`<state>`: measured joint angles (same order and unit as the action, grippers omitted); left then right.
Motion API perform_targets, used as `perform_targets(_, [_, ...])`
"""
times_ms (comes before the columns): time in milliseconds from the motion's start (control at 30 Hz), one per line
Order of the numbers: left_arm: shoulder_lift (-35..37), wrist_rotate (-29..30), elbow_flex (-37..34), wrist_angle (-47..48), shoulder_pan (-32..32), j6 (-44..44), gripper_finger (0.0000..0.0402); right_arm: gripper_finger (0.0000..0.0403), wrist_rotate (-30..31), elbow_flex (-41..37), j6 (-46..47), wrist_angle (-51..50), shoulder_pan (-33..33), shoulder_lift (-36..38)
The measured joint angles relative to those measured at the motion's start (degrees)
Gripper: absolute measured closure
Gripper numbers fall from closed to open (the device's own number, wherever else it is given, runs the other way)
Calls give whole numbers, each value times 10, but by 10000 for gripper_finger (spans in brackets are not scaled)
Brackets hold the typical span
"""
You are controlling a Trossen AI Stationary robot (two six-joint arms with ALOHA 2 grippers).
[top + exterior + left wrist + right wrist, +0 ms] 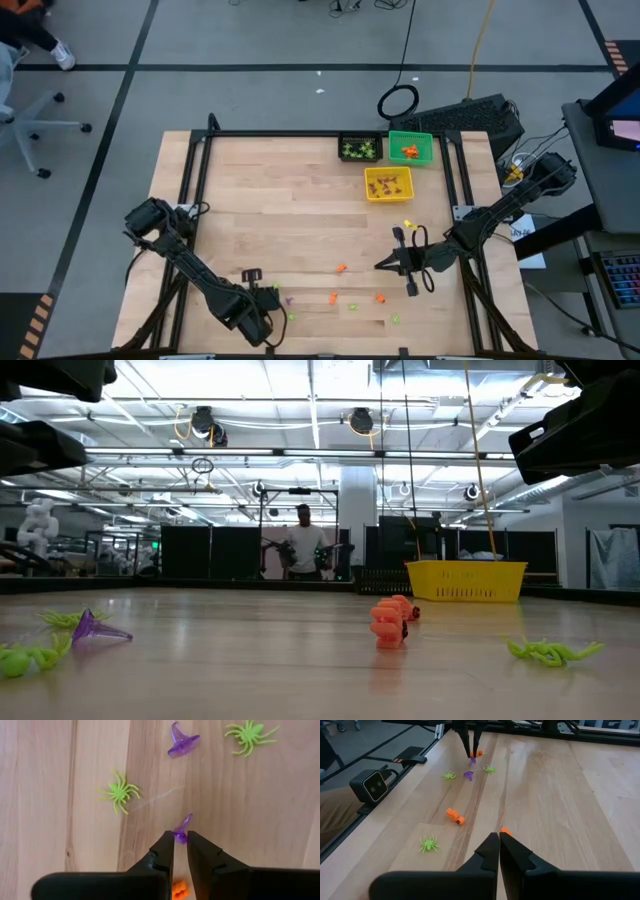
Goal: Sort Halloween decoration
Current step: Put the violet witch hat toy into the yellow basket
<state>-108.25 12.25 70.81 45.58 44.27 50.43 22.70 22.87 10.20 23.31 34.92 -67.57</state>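
purple trinket (181, 831) pinched between left fingers (165, 851)

Left pincer (180, 851) nearly closed, pinching; right pincer (499, 845) fully closed.

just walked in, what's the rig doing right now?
It is sorting tiny plastic Halloween trinkets on the wooden table. The left pincer, at the near edge, is shut on a small purple plastic witch hat, with another purple hat and light-green plastic spiders loose around it. The right pincer is shut and holds nothing, above the table beside a small orange trinket. The black, green and yellow square bins at the far edge already hold some pieces.
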Motion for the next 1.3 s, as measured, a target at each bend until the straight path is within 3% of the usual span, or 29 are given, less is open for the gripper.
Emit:
perform_targets(467, [-11,17,0,-6,0,2,359,403,0,0,0,0,0,0])
perform_targets(633, [-13,55,0,-15,0,7,359,403,0,0,0,0,0,0])
perform_targets(967, [-13,91,0,-23,7,217,359,403,0,0,0,0,0,0])
perform_targets(1300, [-13,125,1,-76,22,283,358,403,0,0,0,0,0,0])
